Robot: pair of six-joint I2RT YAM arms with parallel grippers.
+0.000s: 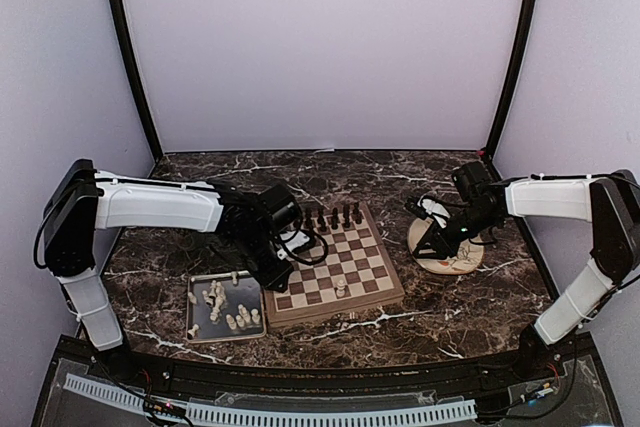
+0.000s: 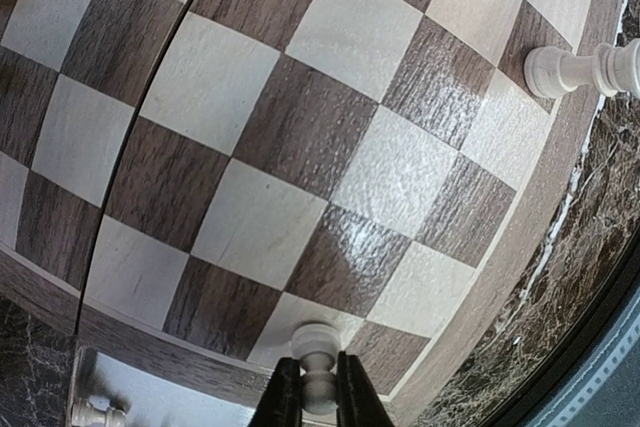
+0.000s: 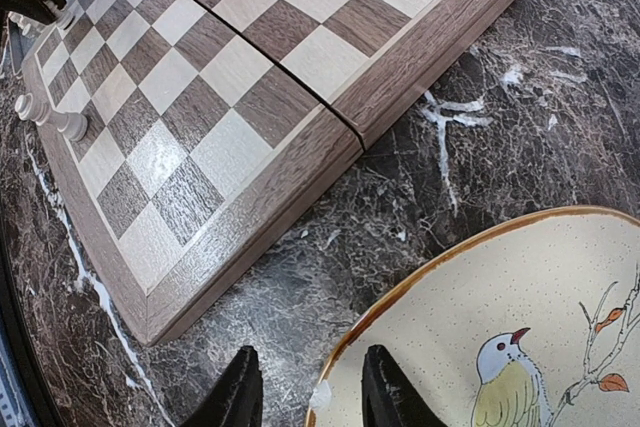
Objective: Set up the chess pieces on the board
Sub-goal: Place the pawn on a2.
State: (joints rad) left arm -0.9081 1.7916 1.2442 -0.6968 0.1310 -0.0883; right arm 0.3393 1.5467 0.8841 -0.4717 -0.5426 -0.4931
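L gripper (image 2: 318, 375) pinches white piece (image 2: 314, 341); R gripper (image 3: 312, 355) part-open over plate (image 3: 450, 319); dark marble tabletop (image 1: 450, 309), lilac walls (image 1: 320, 47).

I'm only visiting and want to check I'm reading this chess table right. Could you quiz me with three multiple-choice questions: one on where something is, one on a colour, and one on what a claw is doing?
1. Where do the spare white pieces lie, relative to the board?
A) in a mug behind it
B) in the grey tray to its left
C) in a bowl to its right

2. What colour is the piece in the left claw?
A) dark brown
B) red
C) cream-white

3. How is the right claw?
A) open and empty, over the rim of the plate
B) shut on a dark piece
C) shut on the board's edge

Answers:
1. B: the top view shows them clustered in the tray.
2. C: the left wrist view shows a pale piece pinched between the fingers.
3. A: the right wrist view shows its fingers apart with nothing between them.
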